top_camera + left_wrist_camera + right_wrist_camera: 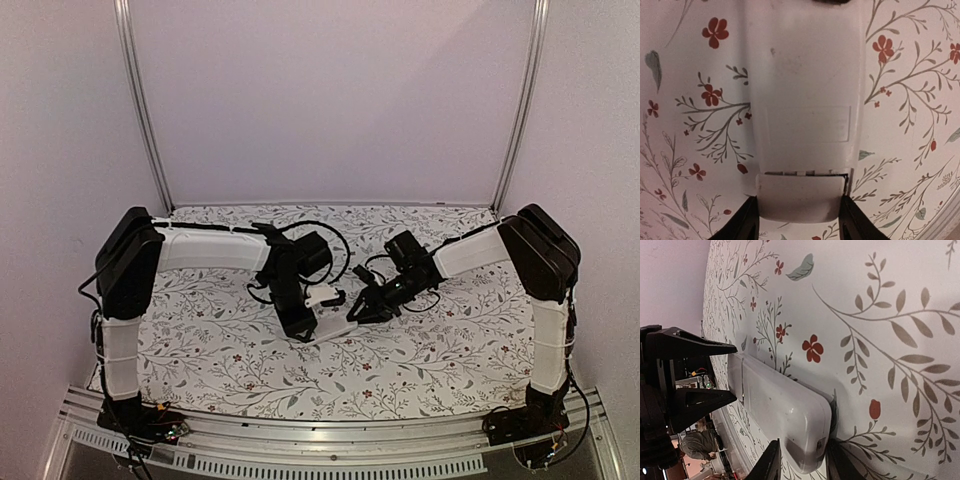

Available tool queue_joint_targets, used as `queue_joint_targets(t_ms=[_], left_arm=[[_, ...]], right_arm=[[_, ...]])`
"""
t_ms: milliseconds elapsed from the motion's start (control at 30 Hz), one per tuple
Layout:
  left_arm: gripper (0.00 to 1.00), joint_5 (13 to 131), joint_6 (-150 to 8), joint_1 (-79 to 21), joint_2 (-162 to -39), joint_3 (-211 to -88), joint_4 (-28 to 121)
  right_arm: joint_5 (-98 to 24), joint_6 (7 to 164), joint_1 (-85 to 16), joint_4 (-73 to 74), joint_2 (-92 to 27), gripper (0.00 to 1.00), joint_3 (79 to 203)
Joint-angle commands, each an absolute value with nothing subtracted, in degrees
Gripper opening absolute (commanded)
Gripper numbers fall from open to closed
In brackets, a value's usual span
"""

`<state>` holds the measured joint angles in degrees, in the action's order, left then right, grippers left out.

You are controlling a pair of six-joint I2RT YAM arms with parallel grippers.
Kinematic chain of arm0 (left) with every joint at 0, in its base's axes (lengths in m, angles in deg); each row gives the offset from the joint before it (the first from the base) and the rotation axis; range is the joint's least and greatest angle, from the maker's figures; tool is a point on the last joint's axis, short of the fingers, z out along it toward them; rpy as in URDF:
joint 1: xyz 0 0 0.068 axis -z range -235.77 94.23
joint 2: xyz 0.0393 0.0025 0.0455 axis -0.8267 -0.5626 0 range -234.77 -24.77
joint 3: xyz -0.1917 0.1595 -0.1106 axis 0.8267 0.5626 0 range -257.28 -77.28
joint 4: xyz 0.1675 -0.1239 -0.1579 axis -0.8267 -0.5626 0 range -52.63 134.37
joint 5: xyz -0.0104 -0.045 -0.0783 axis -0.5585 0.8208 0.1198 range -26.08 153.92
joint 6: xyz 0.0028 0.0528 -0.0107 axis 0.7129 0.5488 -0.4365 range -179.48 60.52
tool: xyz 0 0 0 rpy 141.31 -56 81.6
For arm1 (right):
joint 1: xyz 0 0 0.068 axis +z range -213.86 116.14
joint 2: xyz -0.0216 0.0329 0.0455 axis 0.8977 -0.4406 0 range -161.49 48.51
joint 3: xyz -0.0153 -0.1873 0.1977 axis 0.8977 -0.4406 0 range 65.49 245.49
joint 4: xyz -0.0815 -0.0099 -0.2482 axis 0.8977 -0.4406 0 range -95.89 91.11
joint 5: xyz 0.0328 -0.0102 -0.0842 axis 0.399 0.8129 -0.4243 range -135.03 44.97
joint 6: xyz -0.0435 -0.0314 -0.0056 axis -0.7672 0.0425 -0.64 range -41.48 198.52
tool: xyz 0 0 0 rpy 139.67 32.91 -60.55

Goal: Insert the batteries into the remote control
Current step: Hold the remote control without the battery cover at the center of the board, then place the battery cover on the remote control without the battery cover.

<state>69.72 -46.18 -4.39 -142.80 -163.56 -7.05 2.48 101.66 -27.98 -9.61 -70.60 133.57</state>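
The remote control [330, 328] is at the middle of the table [200, 345], between the two arms, which reach in from either side. Its plain white back faces up and its black front is out of sight. From the overhead view it sits slightly askew to the table's edges. The frames do not show whether it rests flat on the flowered cloth or hangs just above it.

The left fingers [746, 222] grasp one end of the remote control, one dark finger pressed to each long side. In the left wrist view a thin seam crosses the white back just ahead of those fingers. It sets off a short end panel [800, 197], which lies between them. A faint rectangular outline shows on the back further along.

The right fingers [771, 462] are at the opposite, rounded end. They are partly open and still closing, set closer together than the remote control is wide, and do not grip its two sides. In the right wrist view the white body runs away from them towards the left fingers, whose two black pointed tips stand at the far end.

The left arm [210, 250] and the right arm [470, 252] both bend down to the table, with their wrists near each other over the remote control.
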Motion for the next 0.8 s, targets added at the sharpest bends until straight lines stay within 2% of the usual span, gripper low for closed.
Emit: queue_joint_targets(t_ms=[0,767], left_arm=[[0.51,69.24,-46.06,-3.64,-144.27,-165.16,-8.6],[0.52,71.76,-46.53,-3.3,-144.13,-165.88,-8.8]], right_arm=[[2.52,101.46,-27.37,-11.15,-70.29,0.31,132.51],[3.05,101.46,-27.03,-11.02,-70.41,0.25,132.47]])
